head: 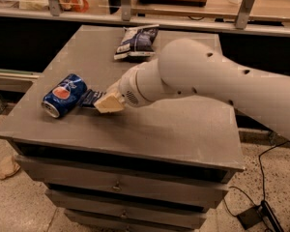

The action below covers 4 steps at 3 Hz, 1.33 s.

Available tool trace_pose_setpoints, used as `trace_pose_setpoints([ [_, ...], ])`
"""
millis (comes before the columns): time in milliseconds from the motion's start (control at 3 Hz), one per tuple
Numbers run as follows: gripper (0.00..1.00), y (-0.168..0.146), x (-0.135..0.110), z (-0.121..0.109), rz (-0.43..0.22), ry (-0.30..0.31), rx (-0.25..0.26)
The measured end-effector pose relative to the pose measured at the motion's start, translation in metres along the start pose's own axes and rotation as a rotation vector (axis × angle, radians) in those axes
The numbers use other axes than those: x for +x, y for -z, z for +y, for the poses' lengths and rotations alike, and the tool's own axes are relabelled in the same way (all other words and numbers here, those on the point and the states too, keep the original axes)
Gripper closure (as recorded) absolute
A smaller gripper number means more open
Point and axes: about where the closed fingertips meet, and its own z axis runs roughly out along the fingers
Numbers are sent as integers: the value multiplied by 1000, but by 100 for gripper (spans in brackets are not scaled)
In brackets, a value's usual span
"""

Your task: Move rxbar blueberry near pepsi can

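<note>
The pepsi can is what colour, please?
The pepsi can is blue with a red-and-white logo, camera view; the gripper sits beside it.

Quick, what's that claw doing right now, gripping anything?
Gripper: down at the rxbar blueberry, which lies beside the pepsi can; open or closed cannot be told.

Single cam, high & close, looks down on cabinet top (pixel 183 129); tool (pixel 108 103) left-center near pepsi can (pixel 64 94).
</note>
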Motion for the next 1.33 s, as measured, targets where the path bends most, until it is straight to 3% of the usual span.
trace_pose_setpoints([
  [333,82,-10,4,7,-3,-35,-22],
  [1000,35,-21,10,13,-6,-72,-47],
  [1333,4,-23,13,13,-8,-88,-54],
])
